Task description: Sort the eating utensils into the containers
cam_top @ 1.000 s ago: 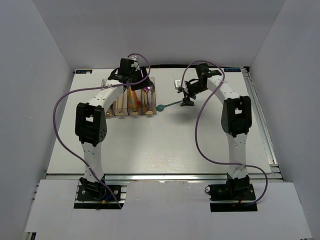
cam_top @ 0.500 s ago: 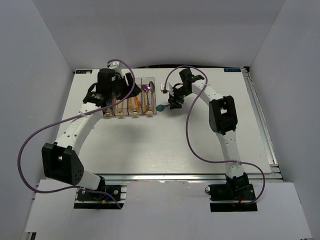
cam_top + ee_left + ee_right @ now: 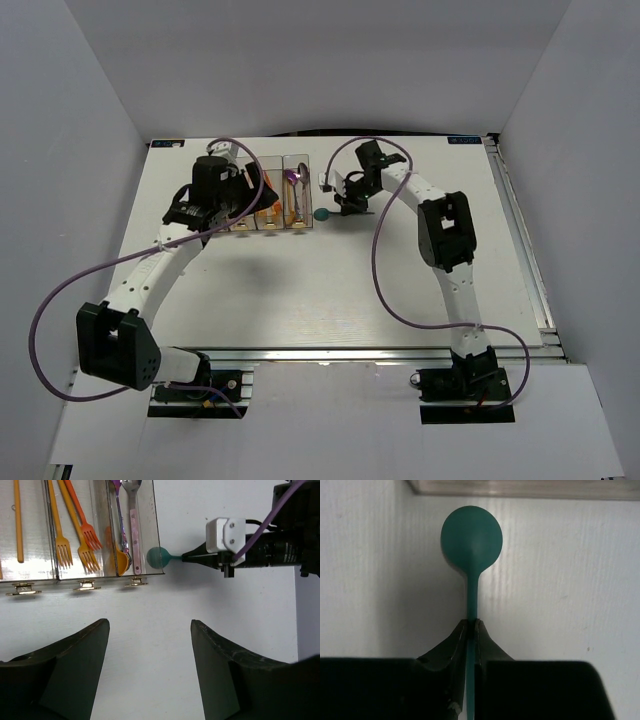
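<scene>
The right gripper (image 3: 471, 626) has just pinched shut on the slim teal plastic spoon (image 3: 471, 536) beside the row of clear smoky plastic bins (image 3: 148, 535), upper centre overhead, likely ready to lift, while the left gripper (image 3: 150, 650) gapes open.

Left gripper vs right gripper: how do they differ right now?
Left gripper stands open; right gripper is shut. Left gripper holds nothing; right gripper pinches the teal spoon by its handle. Left gripper hovers over the containers; right gripper is beside their right end. Both have black fingers.
</scene>
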Tool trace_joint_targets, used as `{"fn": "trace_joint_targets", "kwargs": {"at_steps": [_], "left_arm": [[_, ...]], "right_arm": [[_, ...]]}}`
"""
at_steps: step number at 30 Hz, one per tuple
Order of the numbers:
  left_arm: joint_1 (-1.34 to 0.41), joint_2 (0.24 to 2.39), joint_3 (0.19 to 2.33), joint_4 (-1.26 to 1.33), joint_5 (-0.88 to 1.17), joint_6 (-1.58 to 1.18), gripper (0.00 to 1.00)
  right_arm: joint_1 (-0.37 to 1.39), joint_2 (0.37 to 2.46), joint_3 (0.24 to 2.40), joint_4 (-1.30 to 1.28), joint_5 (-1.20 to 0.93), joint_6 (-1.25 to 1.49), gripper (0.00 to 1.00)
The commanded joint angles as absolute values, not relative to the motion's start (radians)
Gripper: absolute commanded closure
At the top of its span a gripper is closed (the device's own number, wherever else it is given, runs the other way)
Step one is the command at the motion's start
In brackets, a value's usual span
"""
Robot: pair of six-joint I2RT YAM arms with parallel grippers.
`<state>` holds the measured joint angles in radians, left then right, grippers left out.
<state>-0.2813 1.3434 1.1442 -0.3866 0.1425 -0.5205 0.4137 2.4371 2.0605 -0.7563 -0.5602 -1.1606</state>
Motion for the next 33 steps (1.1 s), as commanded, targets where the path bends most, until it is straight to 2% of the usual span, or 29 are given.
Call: {"fn": "trace_joint_targets", "kwargs": {"at_steps": [1,5,7,14,16,22,31,33], "left_arm": [[-0.278,1.301,1.111,-0.344,0.172,-0.56,0.23],[-0.276,1.308,1.062,-0.264,0.244,-0.635,0.23],[-0.276,1.318,1.023,-0.197,0.284,-0.713,0.23],[-0.324,1.38,0.933,0.041,0.383,-0.922,0.24],[-0.356,1.451,0.954,0.073,0.397,-0.949,0.25],[-0.437,1.57,1.049,0.1,0.38,-0.996,0.26],[-0.503,1.687,1.152,0.032,0.301,-1.057,0.28],[-0.512,1.706,1.176,0.02,0.287,-1.062,0.31]], "right_arm": [[0.402,2.392,1.892,-0.81,-0.413,-1.233,0.92],[0.379,2.239,1.735,-0.758,-0.405,-1.244,1.0],[0.371,2.185,1.678,-0.759,-0.429,-1.23,1.0],[0.365,2.059,1.752,-0.916,-0.61,-0.913,1.0],[0.367,2.045,1.758,-0.91,-0.723,-0.767,1.0],[0.393,2.005,1.73,-0.812,-0.828,-0.481,1.0],[0.423,1.98,1.738,-0.71,-0.862,-0.333,1.0],[0.428,1.974,1.732,-0.69,-0.864,-0.302,1.0]]}}
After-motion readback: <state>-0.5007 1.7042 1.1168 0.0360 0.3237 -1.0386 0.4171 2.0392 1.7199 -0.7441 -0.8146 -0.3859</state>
